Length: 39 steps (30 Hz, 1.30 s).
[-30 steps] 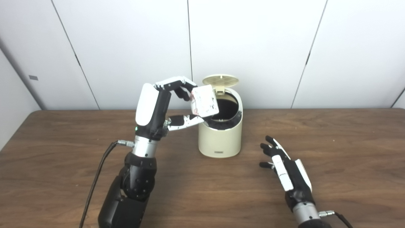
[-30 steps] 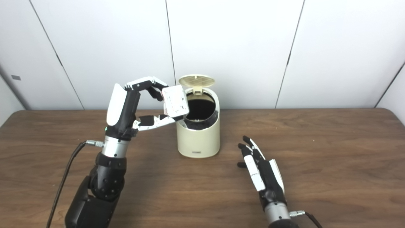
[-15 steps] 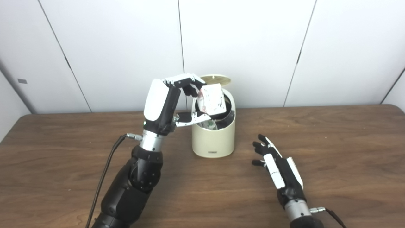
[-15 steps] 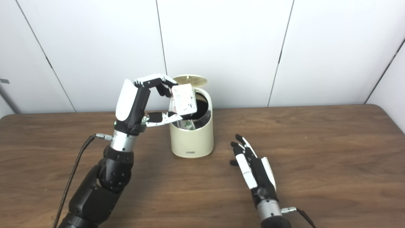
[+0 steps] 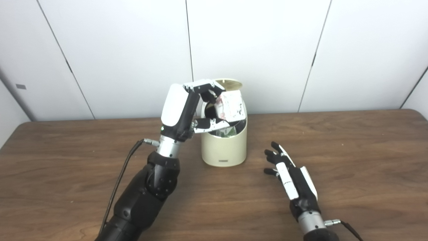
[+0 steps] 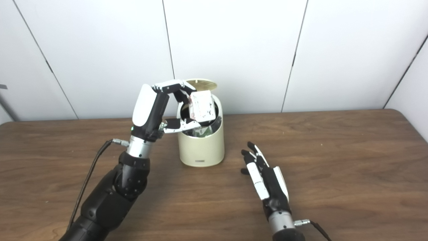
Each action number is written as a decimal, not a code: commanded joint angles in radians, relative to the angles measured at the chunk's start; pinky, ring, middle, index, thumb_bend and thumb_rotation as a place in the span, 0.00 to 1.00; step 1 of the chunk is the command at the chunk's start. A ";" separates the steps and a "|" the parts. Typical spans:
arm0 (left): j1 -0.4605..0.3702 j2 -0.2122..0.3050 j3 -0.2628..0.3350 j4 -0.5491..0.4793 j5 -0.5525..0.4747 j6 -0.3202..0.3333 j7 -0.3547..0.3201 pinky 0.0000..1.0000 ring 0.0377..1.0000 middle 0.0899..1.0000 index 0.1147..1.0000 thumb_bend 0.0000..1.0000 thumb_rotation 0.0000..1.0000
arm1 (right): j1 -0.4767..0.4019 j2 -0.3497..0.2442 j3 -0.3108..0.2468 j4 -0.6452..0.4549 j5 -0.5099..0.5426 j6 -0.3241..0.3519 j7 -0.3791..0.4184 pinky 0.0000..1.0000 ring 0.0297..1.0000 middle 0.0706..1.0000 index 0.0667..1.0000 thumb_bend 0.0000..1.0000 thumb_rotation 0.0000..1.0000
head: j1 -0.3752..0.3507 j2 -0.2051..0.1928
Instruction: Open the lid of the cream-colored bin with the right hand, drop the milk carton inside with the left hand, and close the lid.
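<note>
Holding the milk carton over the open cream-colored bin, your left hand grips firmly; right hand rests spread, empty, toward the table's near edge.

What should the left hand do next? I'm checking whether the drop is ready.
Probably open the fingers and let go. The left hand holds the milk carton right over the mouth of the cream-colored bin, the lid stands open behind it, and the right hand rests open on the table, out of the way.
</note>
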 commanded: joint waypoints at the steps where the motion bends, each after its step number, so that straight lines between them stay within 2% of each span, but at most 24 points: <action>1: -0.077 0.019 -0.007 0.004 0.002 -0.022 0.071 0.35 0.42 0.45 0.43 0.48 0.00 | -0.010 0.015 0.011 -0.023 0.001 0.004 0.010 0.82 0.88 0.86 0.94 0.53 0.97 | 0.000 0.001; 7: -0.108 0.035 -0.062 0.080 0.020 -0.022 0.148 0.36 0.43 0.45 0.42 0.48 0.00 | -0.004 0.015 0.010 -0.035 0.011 0.009 0.016 0.83 0.89 0.86 0.94 0.52 0.97 | 0.010 0.001; 15: -0.129 0.043 -0.099 0.142 0.013 -0.022 0.193 0.36 0.43 0.45 0.42 0.48 0.00 | 0.001 0.012 0.011 -0.043 0.021 0.017 0.022 0.84 0.88 0.85 0.95 0.51 0.97 | 0.012 -0.001; 17: -0.128 0.045 -0.100 0.151 -0.002 -0.022 0.185 0.37 0.43 0.45 0.42 0.48 0.00 | 0.001 0.012 0.012 -0.045 0.020 0.020 0.021 0.85 0.88 0.85 0.95 0.51 0.97 | -0.001 0.002; 22: -0.099 0.013 -0.022 0.141 -0.069 -0.022 0.087 0.35 0.40 0.47 0.43 0.48 0.00 | 0.001 0.008 0.021 -0.047 0.007 0.021 0.021 0.84 0.89 0.86 0.95 0.53 0.99 | -0.007 0.004; 26: -0.075 -0.021 0.046 0.116 -0.088 -0.012 0.015 0.33 0.40 0.48 0.43 0.47 0.00 | 0.003 0.016 0.019 -0.045 0.017 0.015 0.019 0.86 0.88 0.85 0.95 0.53 0.97 | -0.005 0.008; 30: -0.061 -0.032 0.085 0.095 -0.098 -0.012 -0.062 0.36 0.38 0.46 0.47 0.48 0.00 | 0.002 0.011 0.019 -0.041 0.013 0.018 0.021 0.86 0.88 0.83 0.94 0.54 0.98 | -0.004 0.011; 34: -0.053 -0.040 0.117 0.076 -0.082 0.022 -0.122 0.39 0.37 0.44 0.48 0.50 0.00 | 0.001 0.008 0.020 -0.038 0.013 0.013 0.022 0.86 0.87 0.81 0.93 0.54 0.99 | -0.003 0.010; 37: -0.049 -0.038 0.128 0.060 -0.070 0.066 -0.170 0.38 0.41 0.39 0.46 0.52 0.00 | 0.000 0.007 0.018 -0.037 0.017 0.011 0.024 0.86 0.86 0.79 0.93 0.55 0.99 | -0.004 0.011; 39: -0.046 -0.040 0.136 0.053 -0.068 0.078 -0.188 0.39 0.42 0.47 0.43 0.52 0.05 | 0.000 0.005 0.019 -0.039 0.014 0.012 0.024 0.85 0.87 0.79 0.93 0.55 0.99 | -0.003 0.011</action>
